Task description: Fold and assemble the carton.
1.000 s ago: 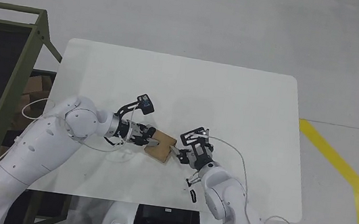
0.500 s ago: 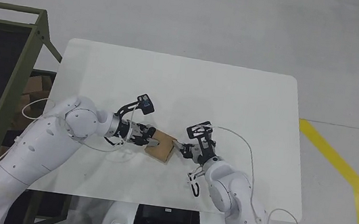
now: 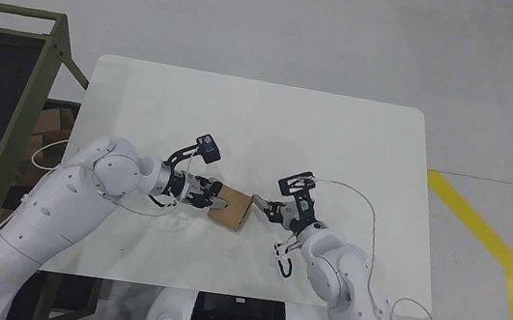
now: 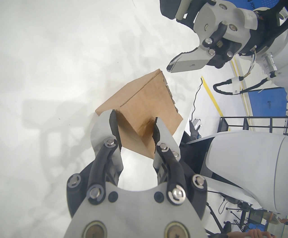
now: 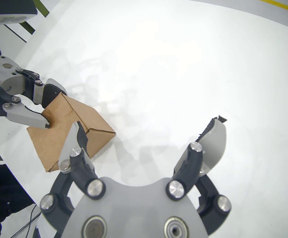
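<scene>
Left claw (image 4: pixel 135 118) clamped on carton (image 4: pixel 148 99); right claw (image 5: pixel 146 125) spread wide just beside it.

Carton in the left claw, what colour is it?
The carton is plain brown cardboard; best seen in the left wrist view.

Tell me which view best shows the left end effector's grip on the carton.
Left wrist view: the left end effector shows close up, both fingers clamping the carton. Right wrist view shows the grip farther off; top view shows it tiny.
</scene>
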